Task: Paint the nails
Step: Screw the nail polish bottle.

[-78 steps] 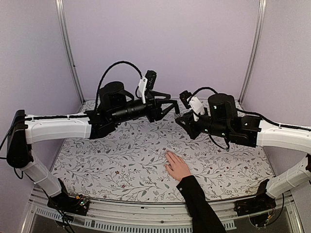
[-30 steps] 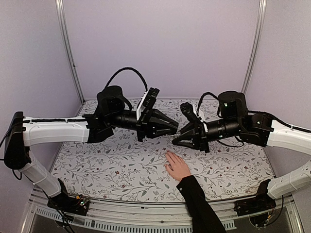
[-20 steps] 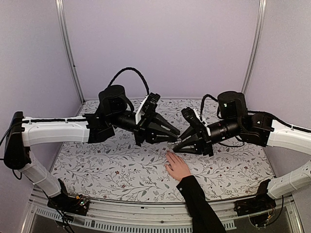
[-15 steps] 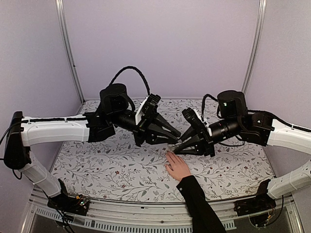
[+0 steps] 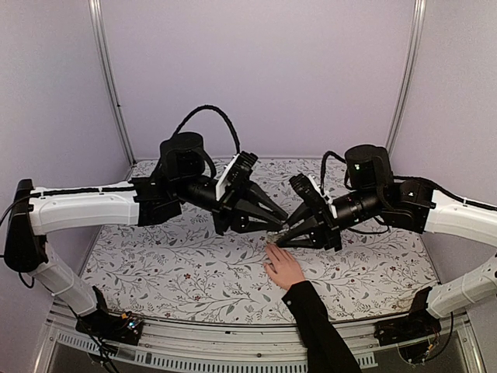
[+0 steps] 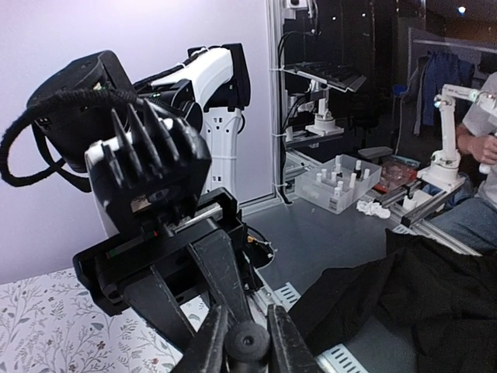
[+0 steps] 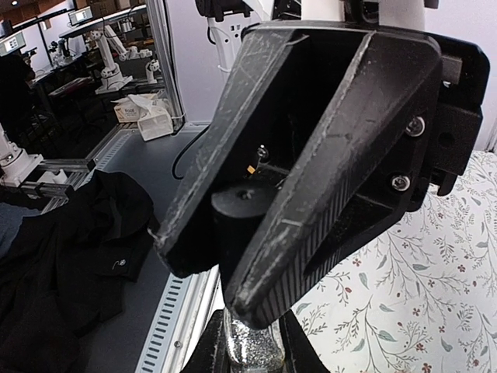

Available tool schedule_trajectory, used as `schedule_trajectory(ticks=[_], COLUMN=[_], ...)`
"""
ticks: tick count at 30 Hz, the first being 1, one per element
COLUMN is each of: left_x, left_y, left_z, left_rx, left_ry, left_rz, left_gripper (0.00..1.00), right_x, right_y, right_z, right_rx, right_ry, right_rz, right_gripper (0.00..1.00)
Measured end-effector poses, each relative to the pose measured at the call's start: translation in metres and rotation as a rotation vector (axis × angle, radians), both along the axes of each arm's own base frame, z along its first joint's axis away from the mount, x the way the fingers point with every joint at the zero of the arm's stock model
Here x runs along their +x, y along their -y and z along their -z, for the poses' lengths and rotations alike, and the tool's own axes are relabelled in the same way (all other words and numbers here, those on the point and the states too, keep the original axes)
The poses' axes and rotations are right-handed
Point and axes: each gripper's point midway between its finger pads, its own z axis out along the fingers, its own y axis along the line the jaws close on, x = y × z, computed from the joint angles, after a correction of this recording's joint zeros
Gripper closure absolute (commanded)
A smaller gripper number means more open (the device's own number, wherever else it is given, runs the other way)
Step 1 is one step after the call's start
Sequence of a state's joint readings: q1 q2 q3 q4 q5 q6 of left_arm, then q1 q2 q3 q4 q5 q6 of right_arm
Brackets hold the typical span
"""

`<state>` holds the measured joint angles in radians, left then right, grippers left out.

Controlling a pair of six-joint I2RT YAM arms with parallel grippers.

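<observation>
We can barely make out the nails (image 5: pixel 270 249). They tip a pale hand (image 5: pixel 285 268) lying flat, fingers together, on the flowered cloth (image 5: pixel 178 264), with a black sleeve (image 5: pixel 318 326) behind it. Any colour on them is too small to tell. Just above the hand, our right gripper (image 5: pixel 282 240) pinches a glittery bottle (image 7: pixel 250 342), and our left gripper (image 5: pixel 276 225) is opening round its black cap (image 6: pixel 247 343).

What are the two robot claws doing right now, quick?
Left gripper: opening round the black cap.
Right gripper: shut on the glittery bottle.
</observation>
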<state>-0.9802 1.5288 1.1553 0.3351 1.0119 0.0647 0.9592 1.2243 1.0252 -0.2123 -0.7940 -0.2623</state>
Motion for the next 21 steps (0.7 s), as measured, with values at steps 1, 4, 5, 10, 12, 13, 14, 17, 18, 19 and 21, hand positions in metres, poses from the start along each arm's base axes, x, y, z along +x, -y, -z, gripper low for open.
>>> schedule_trajectory(ticks=[1,4,5,10,12,13,14,17,18,19,21], left_x=[0.002,0.015,0.02,0.06,0.075,0.08,0.086,0.1,0.104,0.107,0.113], left_y=[-0.001,-0.009,-0.012,-0.038,-0.047,-0.051,-0.055,-0.062,-0.064,-0.066,-0.069], left_z=[-0.001,0.004,0.002,-0.003,-0.004,-0.004,-0.004,-0.006,-0.007,-0.008,-0.012], left_rx=[0.003,0.022,0.017,-0.002,-0.012,-0.016,-0.019,-0.027,-0.032,-0.035,-0.046], left_ry=[-0.009,-0.051,-0.055,-0.097,-0.12,-0.13,-0.146,-0.184,-0.195,-0.203,-0.215], left_rz=[-0.016,-0.082,-0.108,-0.322,-0.407,-0.438,-0.479,-0.57,-0.599,-0.619,-0.658], left_gripper=[0.64,0.54,0.54,0.49,0.5,0.5,0.5,0.5,0.5,0.5,0.5], right_x=[0.001,0.004,0.007,0.013,0.021,0.026,0.032,0.053,0.06,0.068,0.084], right_y=[0.0,-0.003,-0.004,-0.006,-0.008,-0.008,-0.009,-0.008,-0.008,-0.008,-0.008], right_z=[-0.001,-0.012,-0.014,-0.023,-0.026,-0.026,-0.026,-0.024,-0.024,-0.024,-0.022], right_rx=[0.006,0.038,0.045,0.079,0.085,0.082,0.08,0.064,0.057,0.052,0.038], right_ry=[0.005,0.031,0.037,0.053,0.059,0.062,0.064,0.07,0.071,0.069,0.071], right_rz=[0.002,0.013,0.023,0.054,0.095,0.124,0.163,0.279,0.316,0.353,0.433], right_gripper=[1.0,1.0,1.0,1.0,1.0,1.0,1.0,1.0,1.0,1.0,1.0])
